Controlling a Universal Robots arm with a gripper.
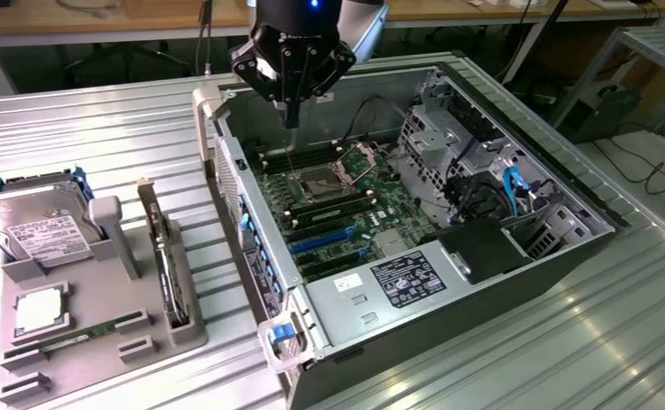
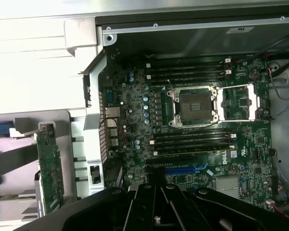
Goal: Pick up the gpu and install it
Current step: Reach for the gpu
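Observation:
The gpu (image 1: 168, 272) stands on its long edge in a slot of the grey holder tray (image 1: 104, 359), at the exterior view's left, outside the computer. In the wrist view the gpu (image 2: 50, 169) shows as a green board seen edge-on beside the case wall. My gripper (image 1: 291, 113) hangs over the open computer case (image 1: 572, 213), above the motherboard (image 1: 338, 205) near the processor socket, well away from the gpu. Its black fingers (image 2: 156, 195) are shut together with nothing between them.
A silver hard drive (image 1: 38, 229), a processor chip (image 1: 38, 309) and a narrow RAM stick (image 1: 79, 335) also sit in the tray. Inside the case are the open socket (image 2: 192, 107), blue expansion slots (image 1: 323, 241) and the power supply (image 1: 407, 280). Everything rests on a ribbed metal table (image 1: 104, 128).

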